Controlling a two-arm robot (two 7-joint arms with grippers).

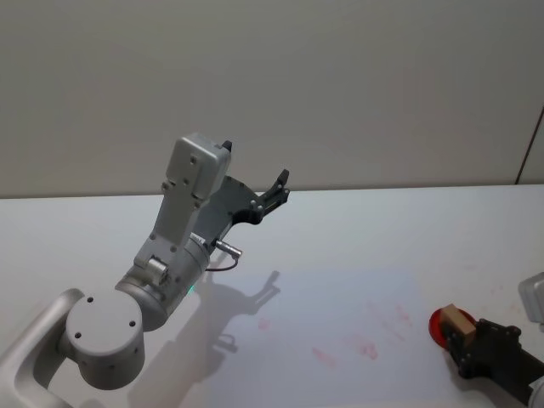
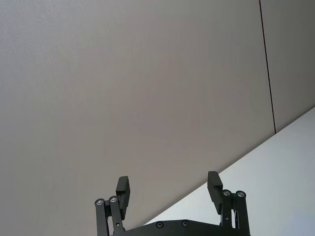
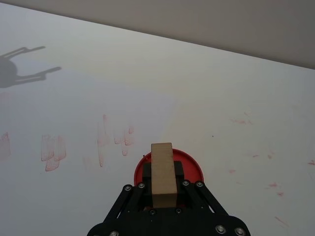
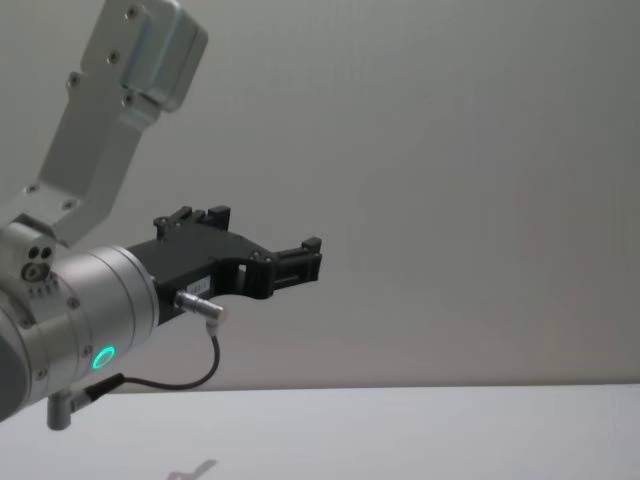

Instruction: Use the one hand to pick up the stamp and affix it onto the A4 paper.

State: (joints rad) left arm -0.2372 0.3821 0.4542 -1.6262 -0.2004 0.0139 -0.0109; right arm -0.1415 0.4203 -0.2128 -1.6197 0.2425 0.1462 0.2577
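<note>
While the right gripper [image 1: 464, 337] sits at the near right corner of the desk [image 1: 382, 229] in the head view, you can see it clenched on the stamp [image 1: 456, 320], which stands at a red ink pad [image 1: 436, 326] just beside the right edge of the A4 paper [image 1: 340, 297]; the left gripper [image 1: 276, 189] is parked high over the far left of the desk. In the left wrist view, that left gripper [image 2: 169, 189] has its fingers spread wide with nothing between them, pointing at the wall. In the right wrist view, the right gripper [image 3: 163, 183] grasps the stamp [image 3: 162, 162] by its sides, above the red ink pad [image 3: 193, 168]; whether the stamp face touches the pad cannot be told. In the chest view, the left gripper [image 4: 300, 256] hangs well above the desk. Judged from this, the stamp has just been gripped and is yet to be lifted. Your next move calls for lifting clear, carrying the stamp over the paper, and pressing down squarely.
</note>
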